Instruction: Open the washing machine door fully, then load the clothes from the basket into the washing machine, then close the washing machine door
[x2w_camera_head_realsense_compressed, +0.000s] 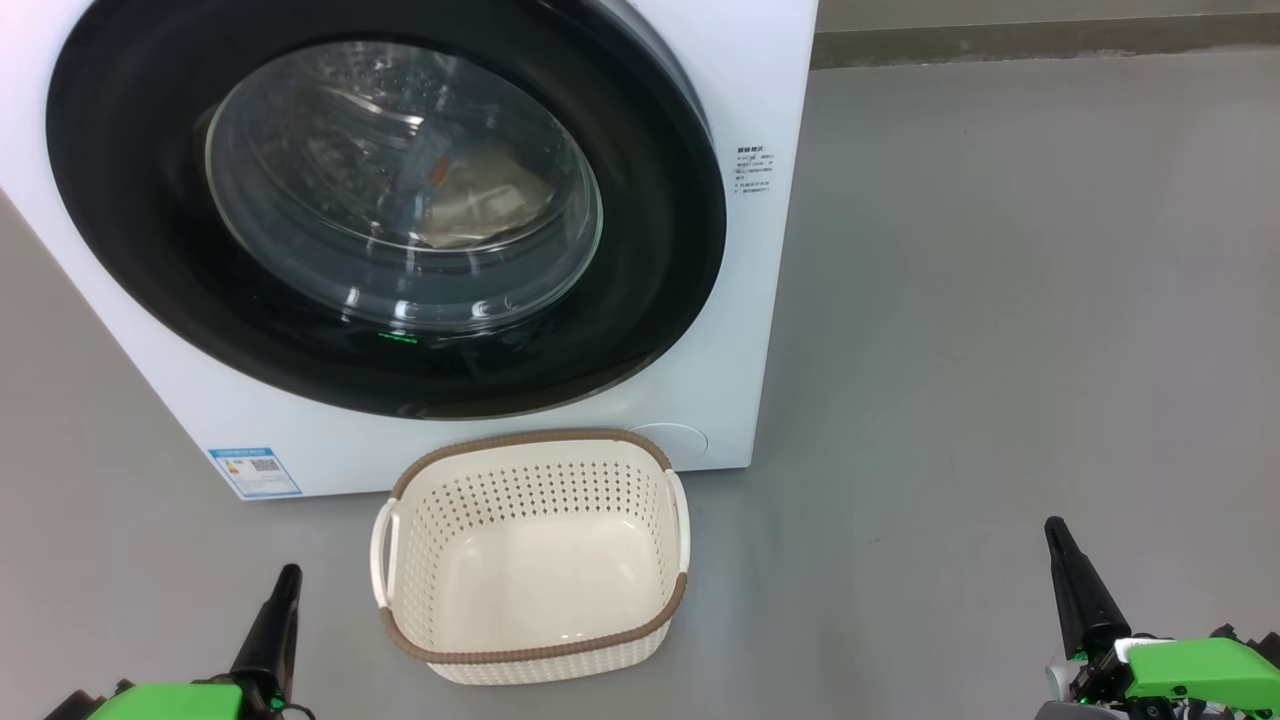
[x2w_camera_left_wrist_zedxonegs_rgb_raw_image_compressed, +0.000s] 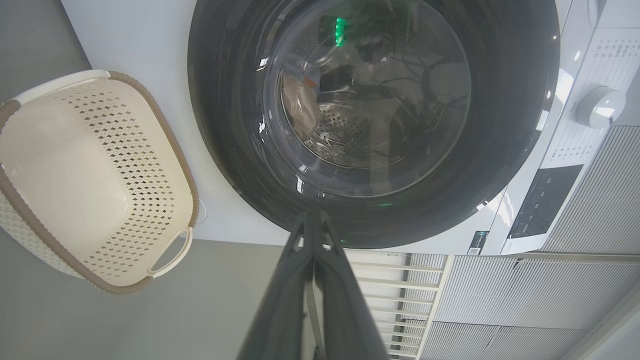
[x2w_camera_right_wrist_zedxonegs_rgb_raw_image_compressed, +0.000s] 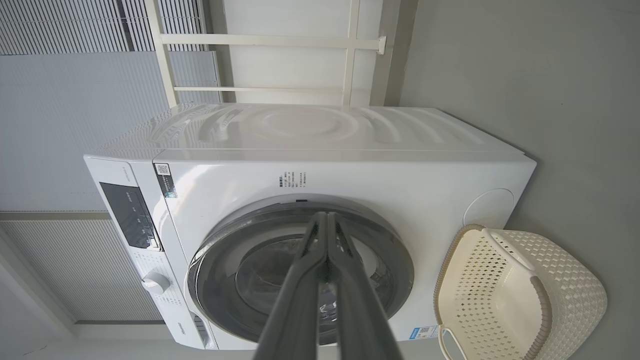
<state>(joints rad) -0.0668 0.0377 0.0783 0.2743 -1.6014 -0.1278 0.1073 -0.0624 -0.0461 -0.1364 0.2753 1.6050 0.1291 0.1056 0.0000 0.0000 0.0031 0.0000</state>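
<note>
Left gripper (x2w_camera_head_realsense_compressed: 282, 598): we have its fingers pressed together on nothing, low at our left, just beside the basket.
Right gripper (x2w_camera_head_realsense_compressed: 1065, 565): fingers together too, empty, well apart from the basket over bare floor (x2w_camera_head_realsense_compressed: 1000, 300).
Basket (x2w_camera_head_realsense_compressed: 535, 438): upright and empty between our grippers, nearer the left one, with its far rim close to the machine's foot.
Washing machine door (x2w_camera_head_realsense_compressed: 130, 220): ahead of and above the basket. It looks shut flush, and our left arm is nearer.
Clothes (x2w_camera_head_realsense_compressed: 480, 205): behind the glass, inside the drum.
Washing machine (x2w_camera_head_realsense_compressed: 760, 330): open floor lies to its right.
Judgement: we think loading and closing are done.
</note>
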